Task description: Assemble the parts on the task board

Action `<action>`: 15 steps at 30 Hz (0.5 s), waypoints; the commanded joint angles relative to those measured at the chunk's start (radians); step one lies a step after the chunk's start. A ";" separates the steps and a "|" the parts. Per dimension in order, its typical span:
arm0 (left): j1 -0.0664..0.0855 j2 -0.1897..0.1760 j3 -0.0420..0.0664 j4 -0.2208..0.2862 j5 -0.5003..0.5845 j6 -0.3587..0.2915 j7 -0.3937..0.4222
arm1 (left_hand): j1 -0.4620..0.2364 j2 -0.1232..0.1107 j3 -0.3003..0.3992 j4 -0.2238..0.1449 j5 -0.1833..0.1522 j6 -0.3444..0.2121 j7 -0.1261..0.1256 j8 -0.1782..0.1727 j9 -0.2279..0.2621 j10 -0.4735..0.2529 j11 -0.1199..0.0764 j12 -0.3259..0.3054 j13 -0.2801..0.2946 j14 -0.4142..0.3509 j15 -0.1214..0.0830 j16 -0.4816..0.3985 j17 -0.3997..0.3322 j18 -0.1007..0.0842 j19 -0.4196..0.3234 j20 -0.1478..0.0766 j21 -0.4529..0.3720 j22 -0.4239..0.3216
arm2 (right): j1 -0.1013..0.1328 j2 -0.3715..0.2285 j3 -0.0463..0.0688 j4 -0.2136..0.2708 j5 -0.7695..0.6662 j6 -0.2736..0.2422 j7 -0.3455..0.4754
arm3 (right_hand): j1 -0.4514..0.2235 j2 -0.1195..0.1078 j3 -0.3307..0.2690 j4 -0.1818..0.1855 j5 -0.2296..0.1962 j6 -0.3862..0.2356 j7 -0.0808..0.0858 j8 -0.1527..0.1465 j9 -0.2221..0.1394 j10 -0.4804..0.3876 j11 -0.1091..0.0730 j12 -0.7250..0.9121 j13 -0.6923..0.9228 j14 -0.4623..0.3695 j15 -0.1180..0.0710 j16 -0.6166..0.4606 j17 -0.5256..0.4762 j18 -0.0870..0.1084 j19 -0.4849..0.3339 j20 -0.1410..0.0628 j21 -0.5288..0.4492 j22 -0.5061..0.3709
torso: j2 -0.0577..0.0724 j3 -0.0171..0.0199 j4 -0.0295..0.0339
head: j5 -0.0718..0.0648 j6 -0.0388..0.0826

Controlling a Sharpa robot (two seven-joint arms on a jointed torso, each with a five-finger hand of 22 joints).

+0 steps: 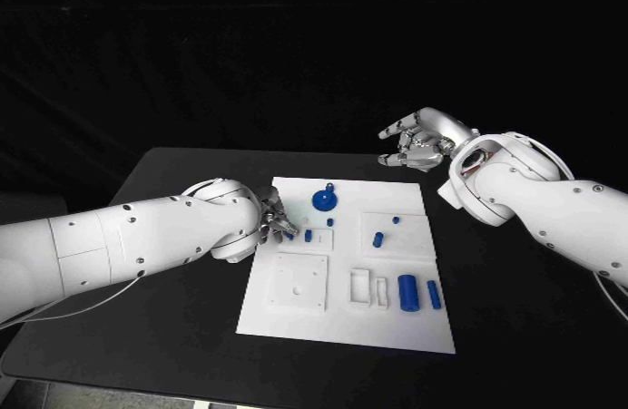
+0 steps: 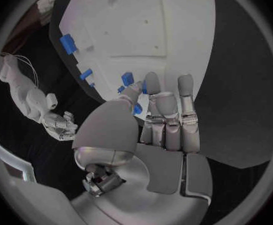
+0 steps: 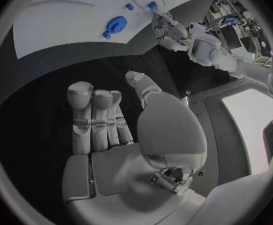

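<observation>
A small blue part (image 2: 138,92) is pinched by the left hand (image 2: 155,120) over the task board (image 1: 393,327). The right hand (image 1: 419,140) is held beyond the board's far edge, fingers loosely curled, nothing gripped. Other blue parts (image 1: 408,293) are seated in the board's recesses.

One task board (image 1: 343,323) — eight blue parts (image 1: 408,293) — two hands (image 1: 417,140).

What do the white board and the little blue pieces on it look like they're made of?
The board looks like matte white plastic: even colour, no glare, with crisp raised blocks and recesses, perhaps moulded or printed. The blue pieces look like hard plastic too: uniform colour and a dull surface. Neither material can be told for certain.
</observation>
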 commanded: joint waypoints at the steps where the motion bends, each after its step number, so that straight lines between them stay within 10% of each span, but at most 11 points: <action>1: -0.005 0.000 -0.003 0.002 -0.007 0.044 -0.008 | 0.003 0.012 0.038 -0.035 0.005 0.033 -0.031 0.005 0.303 0.038 -0.006 0.002 0.001 0.007 -0.001 -0.005 0.001 -0.015 0.000 -0.004 0.006 0.018 | -0.001 0.001 0.001 0.000 -0.006 0.013 0.002 | -0.009 -0.003 0.006 -0.001 0.004 0.007 -0.001 -0.001 0.001 -0.001 -0.008 -0.004 0.000 0.003 -0.004 -0.006 -0.001 0.012 0.023 -0.005 -0.001 0.080 | 0.000 -0.0001 0.0000 | 0.003 -0.003; 15: -0.005 -0.002 -0.003 0.003 -0.005 0.061 -0.011 | 0.002 0.013 0.040 -0.037 0.006 0.031 -0.031 0.007 0.307 0.038 -0.006 0.001 0.001 0.006 -0.001 -0.006 0.002 -0.015 -0.002 -0.003 0.006 0.018 | -0.001 0.002 0.001 -0.002 -0.007 0.014 0.002 | -0.011 -0.004 0.008 -0.001 0.005 0.005 -0.001 -0.002 0.001 -0.001 -0.008 -0.004 0.000 0.003 -0.004 -0.006 -0.001 0.012 0.023 -0.005 -0.003 0.080 | 0.000 0.0008 -0.0008 | 0.004 -0.004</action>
